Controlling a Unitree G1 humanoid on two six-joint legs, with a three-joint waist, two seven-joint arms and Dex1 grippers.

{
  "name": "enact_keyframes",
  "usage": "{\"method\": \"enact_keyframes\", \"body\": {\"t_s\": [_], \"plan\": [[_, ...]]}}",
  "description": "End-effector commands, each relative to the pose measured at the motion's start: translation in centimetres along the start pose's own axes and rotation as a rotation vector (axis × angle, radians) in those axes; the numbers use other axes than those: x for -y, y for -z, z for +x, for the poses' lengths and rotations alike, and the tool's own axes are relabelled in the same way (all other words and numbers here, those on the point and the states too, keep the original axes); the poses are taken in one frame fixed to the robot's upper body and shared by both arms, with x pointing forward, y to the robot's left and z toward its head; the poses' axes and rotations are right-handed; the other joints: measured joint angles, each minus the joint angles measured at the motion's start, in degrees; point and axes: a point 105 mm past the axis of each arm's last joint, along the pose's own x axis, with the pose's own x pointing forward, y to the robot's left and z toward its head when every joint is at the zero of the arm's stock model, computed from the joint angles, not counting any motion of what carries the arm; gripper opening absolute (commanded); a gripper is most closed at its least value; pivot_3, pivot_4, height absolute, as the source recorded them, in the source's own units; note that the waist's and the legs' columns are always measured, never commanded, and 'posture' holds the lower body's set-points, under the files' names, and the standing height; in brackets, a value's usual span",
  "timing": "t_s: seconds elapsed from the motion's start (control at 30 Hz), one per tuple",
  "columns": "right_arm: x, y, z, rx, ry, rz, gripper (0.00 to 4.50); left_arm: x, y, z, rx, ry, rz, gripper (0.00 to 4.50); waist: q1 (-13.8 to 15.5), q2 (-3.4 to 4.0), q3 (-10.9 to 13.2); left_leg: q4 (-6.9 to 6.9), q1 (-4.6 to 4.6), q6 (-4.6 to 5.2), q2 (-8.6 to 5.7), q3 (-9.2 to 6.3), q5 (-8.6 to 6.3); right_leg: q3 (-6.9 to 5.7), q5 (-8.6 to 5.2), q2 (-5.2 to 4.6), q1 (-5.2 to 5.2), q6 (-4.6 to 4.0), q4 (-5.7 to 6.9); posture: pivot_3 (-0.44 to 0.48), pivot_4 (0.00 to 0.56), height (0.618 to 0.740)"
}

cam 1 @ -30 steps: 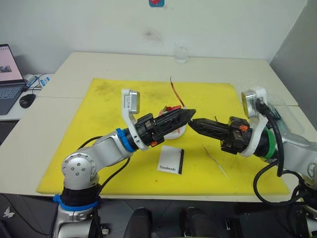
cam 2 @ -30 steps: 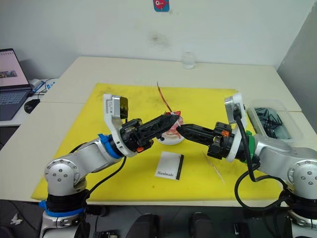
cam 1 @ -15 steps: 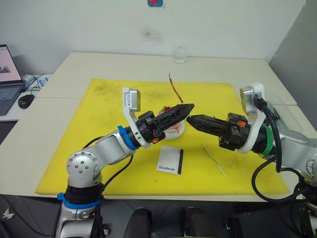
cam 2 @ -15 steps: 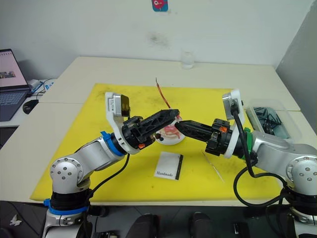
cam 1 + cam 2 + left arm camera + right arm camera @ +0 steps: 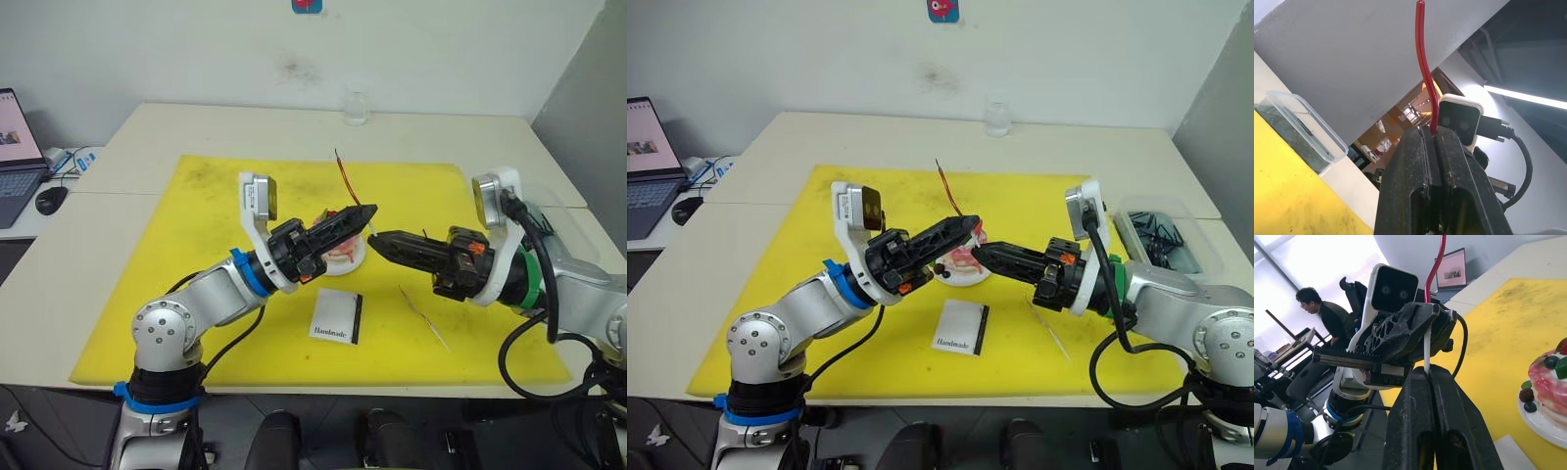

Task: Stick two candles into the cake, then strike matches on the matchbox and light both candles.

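Left pincer and right pincer both pinch the red candle above the cake. No candle stands in the cake yet; lighting is also left.

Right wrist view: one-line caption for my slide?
Both grippers shut on one thin reddish candle: right gripper pinches its pale end, left gripper its shaft, beside the pink-and-white cake.

the two eye views look forward and down from the head over the yellow mat, a little apart sideways, and share it, both arms and the cake. the left wrist view looks close along the left gripper, up and away from the table, toward the right arm's camera. the right wrist view looks close along the right gripper, facing the left arm, the mat, the cake and a person beyond.
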Motion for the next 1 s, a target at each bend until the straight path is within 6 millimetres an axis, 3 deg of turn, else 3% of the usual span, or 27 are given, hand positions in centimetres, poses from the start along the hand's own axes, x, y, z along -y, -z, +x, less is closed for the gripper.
{"method": "enact_keyframes", "body": {"t_s": [0.03, 0.1, 0.23, 0.43, 0.57, 0.8, 1.0], "plan": [[-0.8, -0.5, 0.1, 0.007, -0.037, -0.04, 0.41, 1.4, 0.3, 0.3, -0.027, 0.06, 0.039, 0.0, 0.0, 0.0, 0.0, 0.0, 0.0, 0.0, 0.0, 0.0, 0.0, 0.0, 0.0, 0.0, 0.0, 0.0, 0.0, 0.0, 0.15, 0.74], [-0.7, -0.3, 0.1, -0.014, -0.029, -0.067, 0.88, 1.2, 0.2, 0.3, -0.044, 0.037, 0.1, 0.0, 0.0, 0.0, 0.0, 0.0, -0.01, 0.0, 0.0, 0.01, 0.0, 0.01, 0.0, 0.0, 0.0, 0.0, -0.02, 0.0, 0.15, 0.74], [-0.1, 0.5, -0.2, -0.094, 0.009, -0.191, 2.25, 0.5, -1.4, 0.0, -0.043, -0.043, 0.265, 0.0, 0.03, 0.0, 0.01, -0.04, 0.0, 0.0, -0.01, 0.01, 0.0, -0.02, -0.01, 0.0, -0.03, -0.02, -0.04, 0.0, 0.15, 0.74], [0.9, 1.4, -0.4, -0.208, 0.063, -0.422, 4.47, -2.5, -6.4, -2.4, -0.08, -0.295, 0.704, 0.0, -0.04, 0.01, 0.02, -0.22, 0.03, -0.01, -0.05, 0.05, 0.0, -0.02, -0.06, 0.02, -0.1, -0.11, -0.07, 0.0, 0.15, 0.74], [1.8, 1.1, 0.3, -0.206, 0.115, -0.556, 4.47, -4.4, -7.7, -3.6, -0.124, -0.346, 0.819, 0.0, 0.07, 0.02, 0.04, -0.32, 0.01, -0.02, -0.01, 0.08, -0.01, -0.08, -0.17, 0.1, -0.16, -0.27, -0.09, 0.0, 0.15, 0.74], [2.5, 1.0, 1.4, -0.195, 0.15, -0.624, 4.47, -7.5, -6.6, -3.5, -0.18, -0.332, 0.874, 0.0, 0.08, 0.01, 0.05, -0.29, -0.31, -0.02, 0.09, 0.1, -0.01, -0.13, -0.16, -0.08, -0.3, -0.19, -0.2, 0.0, 0.15, 0.74], [2.6, 1.3, 1.8, -0.178, 0.172, -0.627, 4.47, -9.0, -6.1, -3.8, -0.182, -0.345, 0.872, 0.0, 0.07, 0.0, 0.06, -0.27, -0.42, -0.02, 0.11, 0.08, -0.01, -0.14, -0.14, -0.1, -0.39, -0.12, -0.19, 0.0, 0.15, 0.74]]}}
